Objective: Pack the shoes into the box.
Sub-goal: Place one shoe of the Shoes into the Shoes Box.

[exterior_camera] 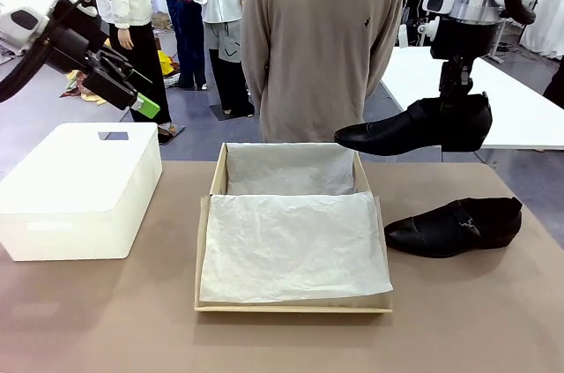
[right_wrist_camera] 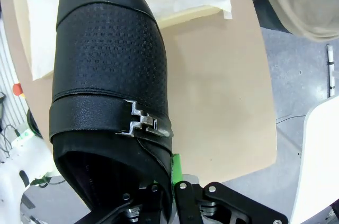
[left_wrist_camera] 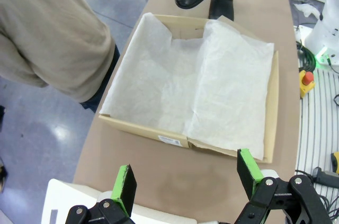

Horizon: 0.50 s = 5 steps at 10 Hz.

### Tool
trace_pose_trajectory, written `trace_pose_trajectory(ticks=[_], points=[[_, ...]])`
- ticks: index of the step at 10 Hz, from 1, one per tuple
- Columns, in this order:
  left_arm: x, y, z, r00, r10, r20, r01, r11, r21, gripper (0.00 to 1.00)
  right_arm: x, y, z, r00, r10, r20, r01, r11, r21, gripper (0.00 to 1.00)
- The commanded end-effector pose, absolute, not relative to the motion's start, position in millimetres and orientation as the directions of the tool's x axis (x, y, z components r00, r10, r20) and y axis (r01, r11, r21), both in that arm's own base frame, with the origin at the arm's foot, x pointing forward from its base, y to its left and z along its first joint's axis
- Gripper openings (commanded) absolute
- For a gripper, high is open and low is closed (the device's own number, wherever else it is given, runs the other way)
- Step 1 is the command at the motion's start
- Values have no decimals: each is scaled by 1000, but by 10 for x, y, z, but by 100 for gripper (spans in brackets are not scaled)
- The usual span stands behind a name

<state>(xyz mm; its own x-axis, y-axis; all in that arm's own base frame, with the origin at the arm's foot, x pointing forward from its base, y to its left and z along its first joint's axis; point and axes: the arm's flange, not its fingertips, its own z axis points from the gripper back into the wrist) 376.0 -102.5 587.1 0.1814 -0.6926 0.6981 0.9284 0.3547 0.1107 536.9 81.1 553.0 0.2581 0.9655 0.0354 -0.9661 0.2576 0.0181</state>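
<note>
Right hand [exterior_camera: 454, 104] grasping 1 shoe [exterior_camera: 414, 126] by its heel, long axis level, toe pointing robot's left, left hand [left_wrist_camera: 186, 173] released

Front view looks across the box [exterior_camera: 291, 306]; both wrist views share it.

Held shoe [right_wrist_camera: 106, 49]: blk leather, semi-gloss; toe smooth, vamp w/ pinhole texture, strap grained. Buckle [right_wrist_camera: 142, 123]: silver metal. 2nd shoe [exterior_camera: 454, 227]: same leather, shiny. Box [exterior_camera: 291, 307]: tan cardboard, matt. Tissue paper [exterior_camera: 291, 241]: white, thin, crinkled. Bin [exterior_camera: 79, 188]: white plastic, smooth, matt. Counter [exterior_camera: 106, 329]: brown, matt, smooth. Left fingers [left_wrist_camera: 124, 184]: green pads, blk frame.
</note>
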Motion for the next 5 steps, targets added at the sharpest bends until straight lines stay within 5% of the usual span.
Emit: trace_pose_trajectory(ticks=[1, 5], points=[[3761, -1008, 5876, 166, -687, 707, 933, 341, 113, 100, 5363, 797, 5562, 259, 965, 44, -966, 258, 12, 0], [3761, -1008, 5876, 166, -687, 707, 933, 341, 113, 100, 5362, 1278, 5547, 324, 945, 52, -946, 323, 16, 0]])
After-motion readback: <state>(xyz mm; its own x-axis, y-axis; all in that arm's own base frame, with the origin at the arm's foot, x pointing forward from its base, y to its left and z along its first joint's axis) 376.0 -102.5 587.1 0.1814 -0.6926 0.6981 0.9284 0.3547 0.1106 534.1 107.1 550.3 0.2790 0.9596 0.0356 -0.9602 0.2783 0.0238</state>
